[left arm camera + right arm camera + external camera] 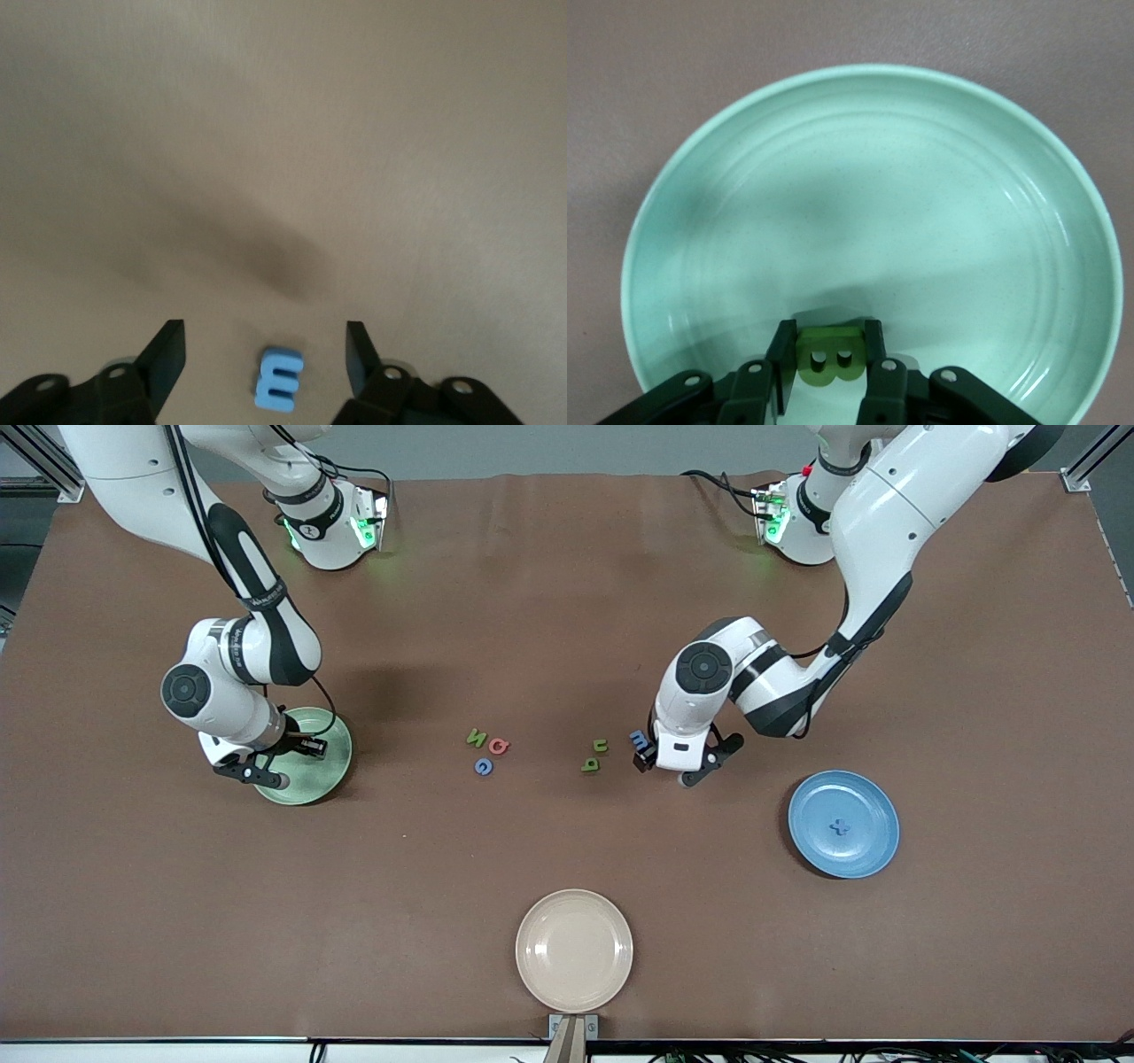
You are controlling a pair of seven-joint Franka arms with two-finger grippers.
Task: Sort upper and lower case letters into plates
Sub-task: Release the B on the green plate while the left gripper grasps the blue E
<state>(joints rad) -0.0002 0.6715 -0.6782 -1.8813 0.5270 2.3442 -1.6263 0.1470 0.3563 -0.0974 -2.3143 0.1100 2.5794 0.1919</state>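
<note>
My right gripper [830, 341] is shut on a green letter B [830, 359] just above the pale mint green plate [921, 177]. That plate [335, 772] lies toward the right arm's end of the table, under the right gripper [266, 766]. My left gripper [264, 354] is open and low over the table, its fingers on either side of a blue letter m [280, 379] without touching it. In the front view the blue m [640, 738] lies beside the left gripper [660, 760]. The sky blue plate [873, 850] holds a small blue piece [839, 827].
Loose letters lie mid-table: a green one [477, 737], a red one [499, 746] and a blue one [483, 766] together, and two green ones [601, 745] [590, 763] next to the blue m. A cream-beige plate [574, 950] sits nearest the front camera.
</note>
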